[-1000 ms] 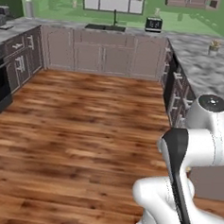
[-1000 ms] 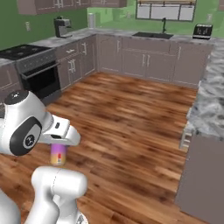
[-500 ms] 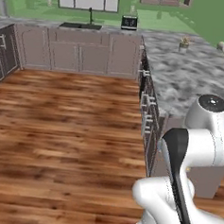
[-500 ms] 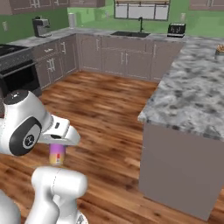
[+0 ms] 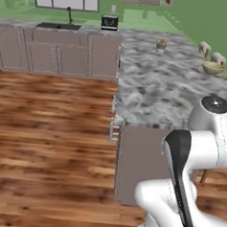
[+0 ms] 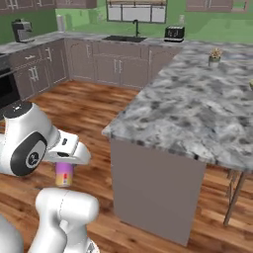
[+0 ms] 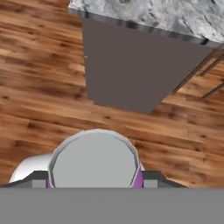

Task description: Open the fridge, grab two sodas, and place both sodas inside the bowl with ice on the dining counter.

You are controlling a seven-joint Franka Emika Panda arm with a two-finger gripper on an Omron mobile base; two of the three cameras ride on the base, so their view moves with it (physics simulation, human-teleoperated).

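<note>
Gripper half-closed around the purple soda can, carried low over the floor. Bowl far right on the counter. Risk: can clips the counter edge during lift.

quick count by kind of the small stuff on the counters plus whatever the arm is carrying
soda can, purple, between the fingers: 1
bowl, tan: 1
potted plant: 1
toaster, black: 1
coffee machine: 1
paper towel roll: 1
total: 6

Purple-magenta soda, grey-white marbled dining counter, seemingly tan bowl.
</note>
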